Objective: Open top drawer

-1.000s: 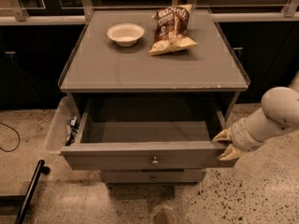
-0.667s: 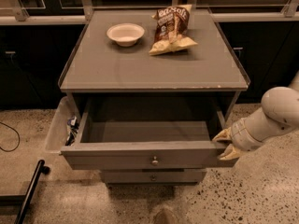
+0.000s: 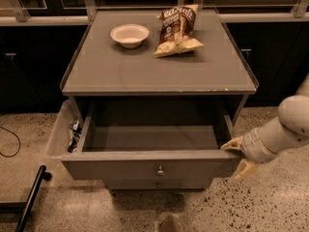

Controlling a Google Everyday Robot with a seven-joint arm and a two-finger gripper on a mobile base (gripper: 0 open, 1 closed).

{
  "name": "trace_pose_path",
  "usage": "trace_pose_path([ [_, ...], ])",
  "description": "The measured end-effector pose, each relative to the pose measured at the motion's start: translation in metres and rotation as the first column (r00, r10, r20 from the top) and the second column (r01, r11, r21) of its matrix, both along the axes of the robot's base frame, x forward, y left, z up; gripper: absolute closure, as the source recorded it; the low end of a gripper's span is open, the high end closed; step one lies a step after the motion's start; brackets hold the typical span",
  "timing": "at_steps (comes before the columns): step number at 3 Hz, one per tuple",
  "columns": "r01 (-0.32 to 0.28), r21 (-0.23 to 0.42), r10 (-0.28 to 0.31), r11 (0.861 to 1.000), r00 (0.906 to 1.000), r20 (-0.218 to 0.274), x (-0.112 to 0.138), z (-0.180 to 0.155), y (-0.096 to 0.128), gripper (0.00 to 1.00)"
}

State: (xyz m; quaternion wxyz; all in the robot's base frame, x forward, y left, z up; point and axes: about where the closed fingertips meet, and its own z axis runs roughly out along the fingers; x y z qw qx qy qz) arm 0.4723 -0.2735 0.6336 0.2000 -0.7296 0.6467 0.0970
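Pulling further could drag the drawer right out of the cabinet; it already stands far out toward the near side. The gripper sits at its right front corner, fingers spread astride the panel, so a sideways tug may skew it.

1 camera looks down from above and in front of the grey cabinet, tilted steeply enough to show its whole top and the inside of the pulled-out top drawer. It sits fairly near, so the cabinet fills most of the view. The gripper enters from the right, at the drawer's right front corner.
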Motion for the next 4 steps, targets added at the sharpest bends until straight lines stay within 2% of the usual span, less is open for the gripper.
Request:
trace_pose_path([
  [2, -0.010, 0.026, 0.010, 1.000, 0.9998, 0.017, -0.021, 0.008, 0.001, 0.88],
  [3, -0.017, 0.031, 0.016, 0.999, 0.9995, 0.028, -0.032, 0.011, 0.000, 1.00],
  [4, -0.021, 0.042, 0.020, 0.999, 0.9992, 0.033, -0.048, 0.010, -0.002, 1.00],
])
